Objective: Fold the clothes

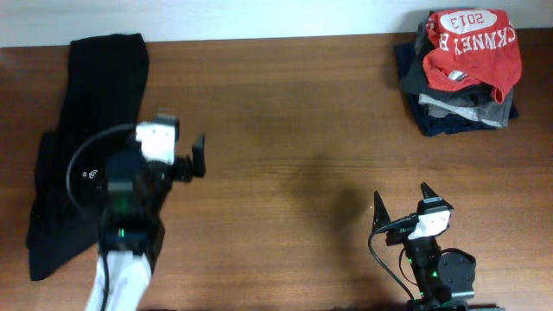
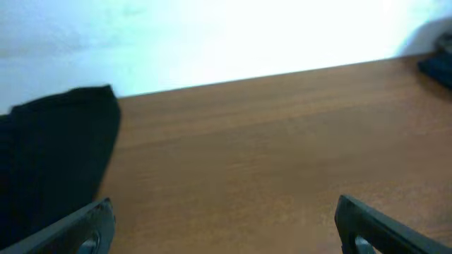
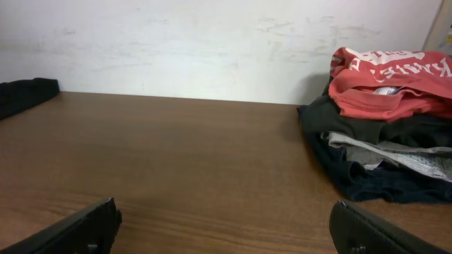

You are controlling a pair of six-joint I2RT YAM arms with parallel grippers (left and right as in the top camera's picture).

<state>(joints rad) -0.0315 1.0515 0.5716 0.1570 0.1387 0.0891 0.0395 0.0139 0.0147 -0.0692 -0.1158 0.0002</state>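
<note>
Brown wood-grain tabletop (image 1: 285, 130) filling the overhead view, plain white wall (image 3: 212, 42) along its far edge, faint scuffs on the paint, wall washed out by glare in the left wrist view

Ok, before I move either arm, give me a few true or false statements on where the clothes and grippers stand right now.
1. The red T-shirt lies on top of a stack of darker clothes. True.
2. The right gripper is shut on the red T-shirt. False: it is open and empty, well apart from the shirt.
3. The black garment lies on the left side of the table. True.
4. The left gripper grips the black garment. False: it is open and holds nothing, at the garment's edge.
5. The red T-shirt is spread flat at the table's middle. False: it is bunched up at the far right corner.
</note>
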